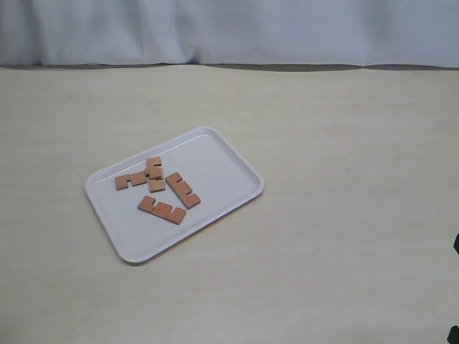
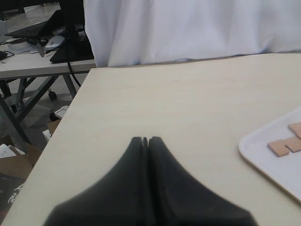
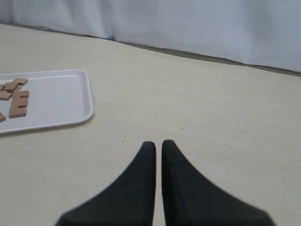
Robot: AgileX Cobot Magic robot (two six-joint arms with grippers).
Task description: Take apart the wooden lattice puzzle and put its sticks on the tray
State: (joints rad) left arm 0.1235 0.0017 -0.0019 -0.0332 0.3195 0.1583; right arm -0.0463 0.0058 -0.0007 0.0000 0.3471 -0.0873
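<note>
Left of the counter's [image 1: 344, 143] middle, about midway between its far and near edges, the tray [image 1: 215, 147] holds all four sticks [image 1: 183, 189], lying flat as single pieces. Two of them touch at the side nearer the far-left corner, and the other two lie just beside them. My left claw [image 2: 145, 140] is pressed together on nothing, over bare counter by the left edge. My right claw [image 3: 158, 143] is closed to a thin slit, empty, well apart from the tray.
</note>
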